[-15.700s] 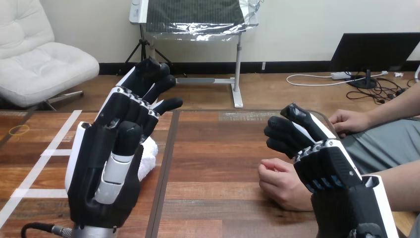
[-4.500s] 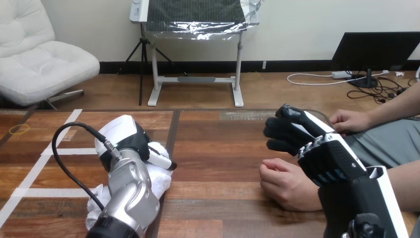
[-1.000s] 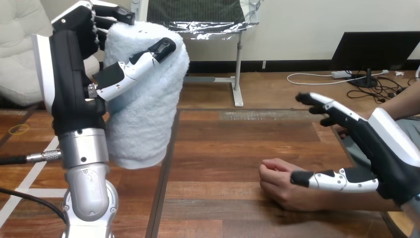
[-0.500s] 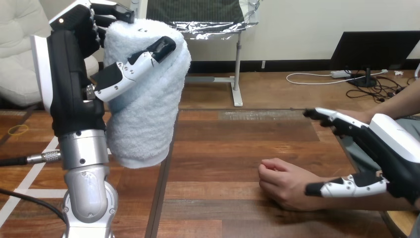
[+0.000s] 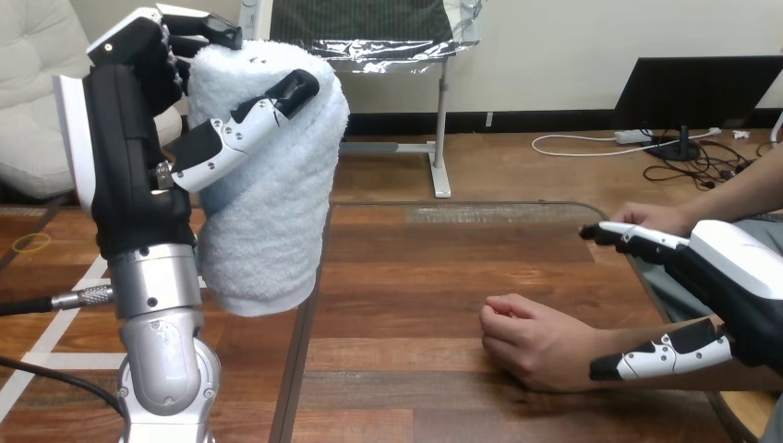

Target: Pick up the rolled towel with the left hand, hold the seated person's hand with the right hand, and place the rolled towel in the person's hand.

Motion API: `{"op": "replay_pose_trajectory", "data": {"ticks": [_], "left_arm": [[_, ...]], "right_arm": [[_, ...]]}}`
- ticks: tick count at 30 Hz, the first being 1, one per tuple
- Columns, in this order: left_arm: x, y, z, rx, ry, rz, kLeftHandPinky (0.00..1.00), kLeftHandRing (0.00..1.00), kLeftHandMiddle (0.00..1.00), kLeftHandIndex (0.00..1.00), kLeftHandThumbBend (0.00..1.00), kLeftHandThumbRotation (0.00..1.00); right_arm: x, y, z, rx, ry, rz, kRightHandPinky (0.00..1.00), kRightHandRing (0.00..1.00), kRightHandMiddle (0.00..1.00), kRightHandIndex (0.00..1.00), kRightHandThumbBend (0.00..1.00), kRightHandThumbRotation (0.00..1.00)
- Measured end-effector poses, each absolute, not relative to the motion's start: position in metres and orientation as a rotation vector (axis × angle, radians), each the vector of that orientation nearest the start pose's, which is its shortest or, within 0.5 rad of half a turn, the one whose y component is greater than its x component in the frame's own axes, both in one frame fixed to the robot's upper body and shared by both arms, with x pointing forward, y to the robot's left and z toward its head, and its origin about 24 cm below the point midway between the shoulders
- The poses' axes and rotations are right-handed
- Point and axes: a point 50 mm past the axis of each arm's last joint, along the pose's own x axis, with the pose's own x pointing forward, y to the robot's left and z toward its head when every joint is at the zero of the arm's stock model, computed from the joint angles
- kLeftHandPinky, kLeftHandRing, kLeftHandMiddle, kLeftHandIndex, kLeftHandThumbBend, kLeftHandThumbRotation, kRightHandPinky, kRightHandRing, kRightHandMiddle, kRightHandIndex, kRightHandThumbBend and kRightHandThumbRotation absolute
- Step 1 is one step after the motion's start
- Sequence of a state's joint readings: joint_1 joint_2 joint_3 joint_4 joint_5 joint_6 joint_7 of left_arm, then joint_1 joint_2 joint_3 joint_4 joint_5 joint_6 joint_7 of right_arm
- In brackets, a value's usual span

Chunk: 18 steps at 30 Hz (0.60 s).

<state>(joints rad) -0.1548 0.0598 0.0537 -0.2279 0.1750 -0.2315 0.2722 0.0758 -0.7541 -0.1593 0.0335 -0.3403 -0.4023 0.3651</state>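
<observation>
Risks, left to right:

- The rolled towel (image 5: 268, 203) is held upright by the left hand (image 5: 129, 157), raised well above the tabletop (image 5: 415, 277) at the left side. The fingers (image 5: 205, 28) are curled over the top of the roll and the thumb is pressed across its front, so the hand is clamped on the upper half only. The lower end hangs free. Slippage or sagging is to be expected if the grasp is loosened during transfer, because the material compresses under pressure.
- Unrolling of the outer layer is possible, since no band or fastening is seen.
- The person's hand (image 5: 531, 341) is rested on the tabletop as a loose fist. No open palm is presented, so the towel is likely to be dropped or pushed off if delivered before the fist is opened.
- The right hand (image 5: 734, 295) is positioned beside and above the person's wrist with its fingers (image 5: 637, 235) straight and spread apart, closed on nothing. The thumb is laid along the forearm; contact cannot be confirmed. A mistimed closure could pinch the wrist or miss it.

Materials and shapes:

- Towel: pale blue-white terry cloth, fluffy, formed into a thick cylinder.
- Robot hands: hard black plastic with glossy white shells; the left forearm is brushed silver metal.
- Tabletop: dark, smooth wooden planks, divided by a dark groove, with white tape strips at the left.
</observation>
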Motion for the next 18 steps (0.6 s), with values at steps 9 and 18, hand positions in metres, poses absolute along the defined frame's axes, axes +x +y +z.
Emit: {"op": "replay_pose_trajectory", "data": {"ticks": [9, 18], "left_arm": [[0.257, 0.167, 0.155, 0.151, -0.644, 0.275, 0.23, 0.29, 0.36, 0.40, 0.59, 0.00], [0.257, 0.167, 0.154, 0.143, -0.643, 0.272, 0.23, 0.29, 0.36, 0.40, 0.58, 0.00]], "right_arm": [[0.236, -0.280, 0.096, -1.191, -0.038, 0.412, 0.80, 0.83, 0.85, 0.87, 1.00, 0.38], [0.238, -0.282, 0.087, -1.244, 0.003, 0.434, 0.79, 0.82, 0.84, 0.86, 1.00, 0.40]]}}
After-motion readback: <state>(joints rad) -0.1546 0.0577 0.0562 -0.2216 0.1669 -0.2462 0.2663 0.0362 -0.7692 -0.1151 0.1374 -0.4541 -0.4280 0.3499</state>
